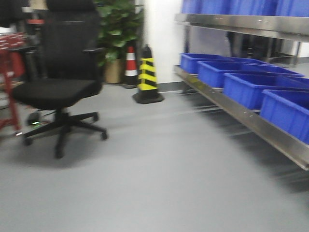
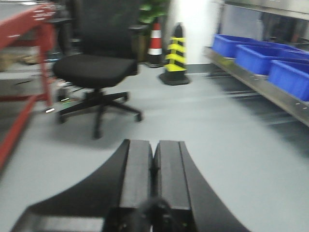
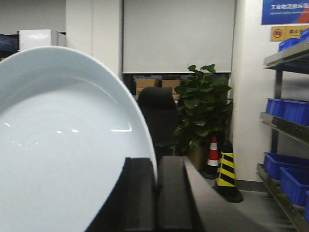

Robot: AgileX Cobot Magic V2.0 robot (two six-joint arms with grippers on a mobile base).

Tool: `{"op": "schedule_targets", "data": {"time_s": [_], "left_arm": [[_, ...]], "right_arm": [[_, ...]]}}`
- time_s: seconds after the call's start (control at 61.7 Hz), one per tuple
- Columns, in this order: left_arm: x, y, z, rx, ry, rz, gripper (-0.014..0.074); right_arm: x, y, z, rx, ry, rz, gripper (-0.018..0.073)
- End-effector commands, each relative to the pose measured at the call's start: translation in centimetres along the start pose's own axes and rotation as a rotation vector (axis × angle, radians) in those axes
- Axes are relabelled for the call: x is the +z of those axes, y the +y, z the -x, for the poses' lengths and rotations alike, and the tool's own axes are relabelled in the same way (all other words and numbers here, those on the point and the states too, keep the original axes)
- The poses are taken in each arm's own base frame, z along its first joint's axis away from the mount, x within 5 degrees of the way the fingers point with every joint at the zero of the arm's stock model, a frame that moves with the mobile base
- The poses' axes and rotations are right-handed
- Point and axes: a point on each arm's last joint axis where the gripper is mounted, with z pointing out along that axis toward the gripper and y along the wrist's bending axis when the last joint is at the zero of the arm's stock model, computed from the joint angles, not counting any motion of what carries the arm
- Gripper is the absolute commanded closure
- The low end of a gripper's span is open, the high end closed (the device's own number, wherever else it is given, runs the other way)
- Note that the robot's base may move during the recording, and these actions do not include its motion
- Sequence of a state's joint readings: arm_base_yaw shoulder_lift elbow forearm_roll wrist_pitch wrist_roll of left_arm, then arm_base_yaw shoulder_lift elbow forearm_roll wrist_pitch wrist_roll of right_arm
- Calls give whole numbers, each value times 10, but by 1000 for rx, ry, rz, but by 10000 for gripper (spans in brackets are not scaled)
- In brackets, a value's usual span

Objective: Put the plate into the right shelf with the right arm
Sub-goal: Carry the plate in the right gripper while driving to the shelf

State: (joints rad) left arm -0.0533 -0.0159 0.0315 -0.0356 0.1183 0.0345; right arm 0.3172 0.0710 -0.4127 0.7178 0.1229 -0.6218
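In the right wrist view the white plate (image 3: 63, 145) fills the left half, held upright on edge. My right gripper (image 3: 155, 170) is shut on the plate's rim, one black finger on each side. The right shelf (image 1: 251, 118), stainless steel with blue bins (image 1: 241, 87), runs along the right of the front view and shows at the right edge of the right wrist view as the shelf (image 3: 285, 125). My left gripper (image 2: 153, 154) is shut with nothing between its fingers, hanging over grey floor. Neither gripper nor the plate appears in the front view.
A black office chair (image 1: 58, 92) stands on the left. A yellow-black cone (image 1: 147, 77) and a red-white cone (image 1: 130, 65) stand by the white pillar, with a potted plant (image 1: 113, 34) behind. A red frame (image 2: 29, 72) is at the far left. Grey floor (image 1: 159, 174) lies ahead.
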Motion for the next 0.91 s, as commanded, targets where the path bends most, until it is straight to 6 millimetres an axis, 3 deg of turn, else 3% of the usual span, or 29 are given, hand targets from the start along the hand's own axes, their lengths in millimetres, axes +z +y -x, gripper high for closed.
{"op": "schedule_targets", "data": {"time_s": [0.0, 0.891], "left_arm": [[0, 0, 5, -9, -82, 3, 643], [0, 0, 5, -9, -82, 3, 643]], "right_arm": [[1, -4, 13, -9, -78, -51, 504], [1, -4, 13, -9, -78, -51, 504]]}}
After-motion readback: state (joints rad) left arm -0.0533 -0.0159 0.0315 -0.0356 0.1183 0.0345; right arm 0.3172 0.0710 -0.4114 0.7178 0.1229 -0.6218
